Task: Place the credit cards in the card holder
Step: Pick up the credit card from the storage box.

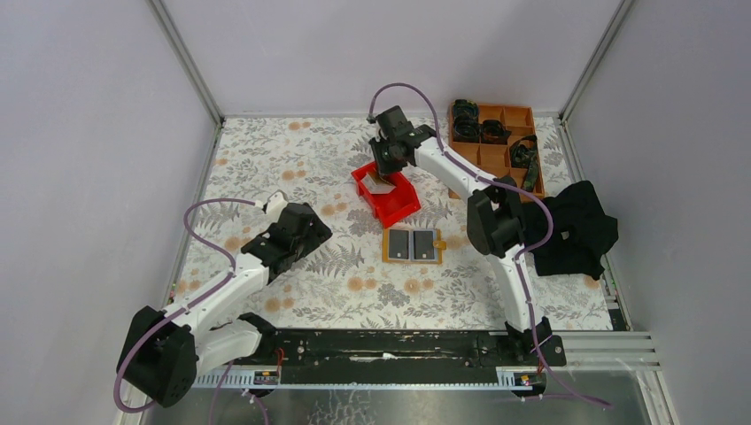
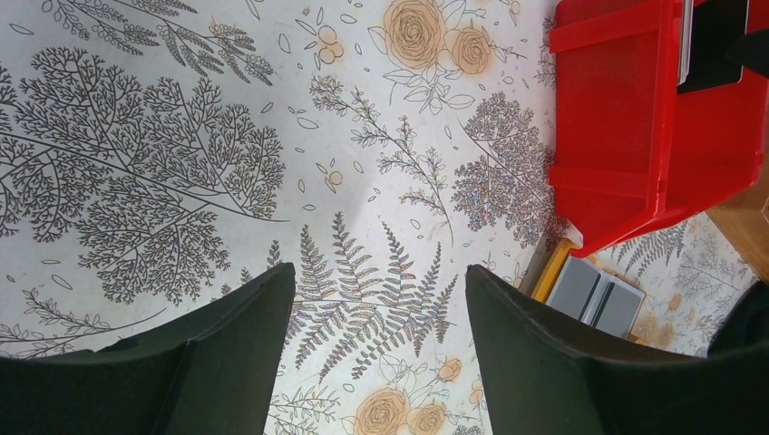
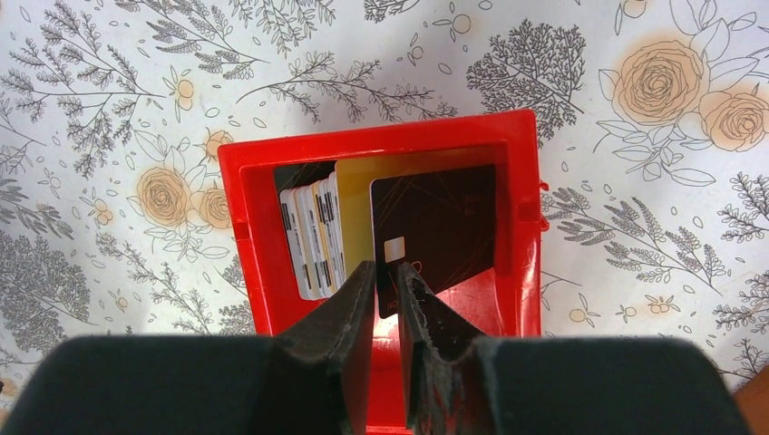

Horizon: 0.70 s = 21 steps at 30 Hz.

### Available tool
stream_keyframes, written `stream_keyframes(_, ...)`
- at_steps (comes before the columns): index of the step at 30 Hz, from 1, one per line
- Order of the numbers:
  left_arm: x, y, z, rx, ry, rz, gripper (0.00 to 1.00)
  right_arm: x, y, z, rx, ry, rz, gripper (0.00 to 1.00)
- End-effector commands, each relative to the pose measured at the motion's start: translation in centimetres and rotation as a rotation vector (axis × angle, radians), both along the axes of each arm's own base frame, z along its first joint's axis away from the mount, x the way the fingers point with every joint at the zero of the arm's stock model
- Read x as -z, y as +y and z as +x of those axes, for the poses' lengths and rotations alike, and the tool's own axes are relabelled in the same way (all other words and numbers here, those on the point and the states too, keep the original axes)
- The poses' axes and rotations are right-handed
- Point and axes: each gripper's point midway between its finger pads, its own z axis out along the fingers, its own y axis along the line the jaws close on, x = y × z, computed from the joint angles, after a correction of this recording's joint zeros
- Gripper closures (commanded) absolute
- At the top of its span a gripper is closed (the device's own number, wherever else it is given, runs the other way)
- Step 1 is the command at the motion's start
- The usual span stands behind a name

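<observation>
Floral-print cloth (image 1: 292, 159) covers the table, with plain pale walls (image 1: 80, 133) around it. Tan bifold card holder (image 1: 413, 245) lies open just beside red plastic bin (image 3: 381, 140). Credit cards (image 3: 313, 237) stand inside the bin. Right gripper (image 3: 385, 274) is nearly closed at black chip card (image 3: 449, 222), can't tell if it grips. Left gripper (image 2: 376, 281) is wide open and empty, over the cloth.

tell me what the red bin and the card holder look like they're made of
The red bin: likely moulded plastic, glossy; uniform colour, shiny highlights, stiff thin walls. The card holder: tan-orange outer, possibly leather or faux leather, matte; two dark grey panels, material unclear at this size.
</observation>
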Motion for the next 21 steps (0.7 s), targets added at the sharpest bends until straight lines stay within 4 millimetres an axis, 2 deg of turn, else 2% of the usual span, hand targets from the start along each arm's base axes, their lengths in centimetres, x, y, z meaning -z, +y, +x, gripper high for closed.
stream_keyframes(1, -2.0, -0.7, 1.8, 0.005, -0.075, -0.036, 0.23, -3.4, -0.9, 0.8, 0.022, -0.072, 0.02, 0.79)
stream_keyframes(10, -2.0, -0.7, 2.0, 0.007, -0.075, -0.035, 0.23, -3.2, -3.1, 2.0, 0.068, -0.136, -0.096, 0.79)
stream_keyframes(14, -1.9, -0.8, 2.1, 0.011, -0.075, -0.035, 0.23, -3.6, -3.7, 2.4, 0.082, -0.16, -0.123, 0.79)
stream_keyframes(21, -1.9, -0.8, 2.4, 0.012, -0.073, -0.034, 0.23, -2.9, -4.3, 2.8, 0.084, -0.167, -0.169, 0.79)
